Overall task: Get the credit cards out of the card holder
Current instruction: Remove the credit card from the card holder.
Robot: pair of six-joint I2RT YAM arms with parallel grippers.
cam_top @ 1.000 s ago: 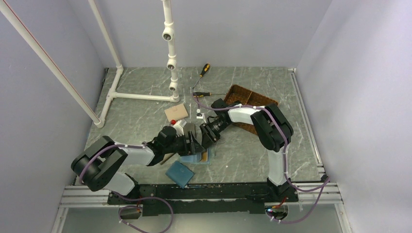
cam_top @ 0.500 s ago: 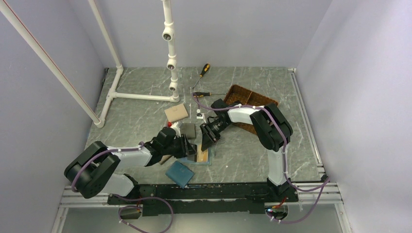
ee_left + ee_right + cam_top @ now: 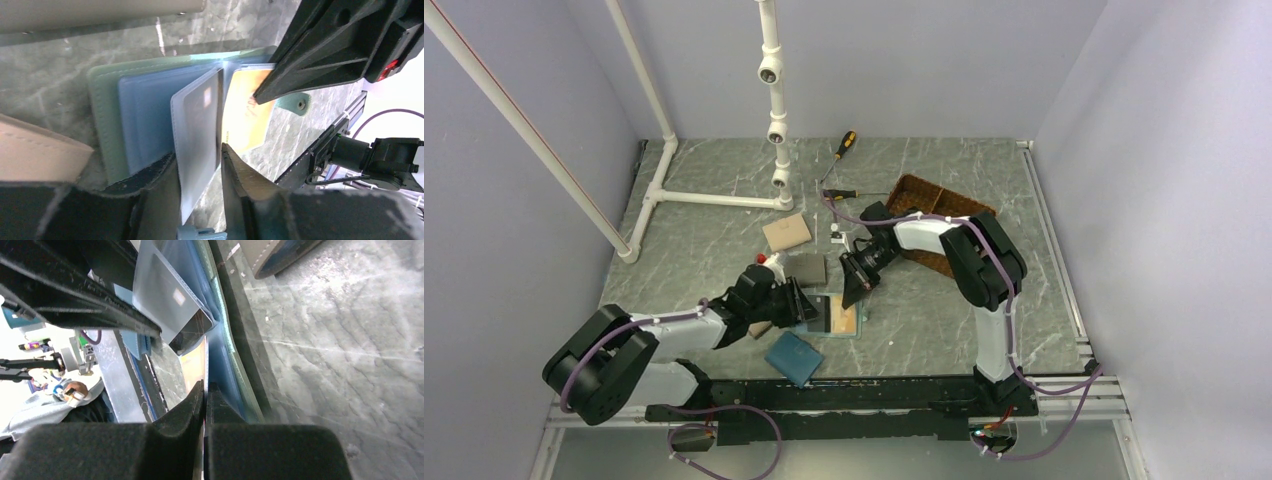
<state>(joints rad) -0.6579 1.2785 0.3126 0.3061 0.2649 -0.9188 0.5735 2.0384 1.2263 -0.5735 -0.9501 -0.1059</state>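
The sage-green card holder (image 3: 821,322) lies open on the table, pale blue pockets up; it also shows in the left wrist view (image 3: 102,110) and the right wrist view (image 3: 235,365). The orange-tan card (image 3: 245,115) lies on its right half, sticking out. My right gripper (image 3: 854,293) is shut on that card's edge (image 3: 196,365). My left gripper (image 3: 801,305) has its fingers a narrow gap apart around a raised frosted sleeve holding a dark card (image 3: 200,120). A dark card end shows in that sleeve (image 3: 187,335).
A dark blue wallet (image 3: 793,357) lies near the front edge. A grey-brown wallet (image 3: 808,268) and a tan wallet (image 3: 786,232) lie behind the holder. A woven basket (image 3: 939,205), two screwdrivers (image 3: 846,145) and a white pipe frame (image 3: 714,198) stand farther back.
My left gripper has drawn back to the left and narrowed around the sleeve. My right gripper has come down onto the orange card's edge. The open holder is more exposed.
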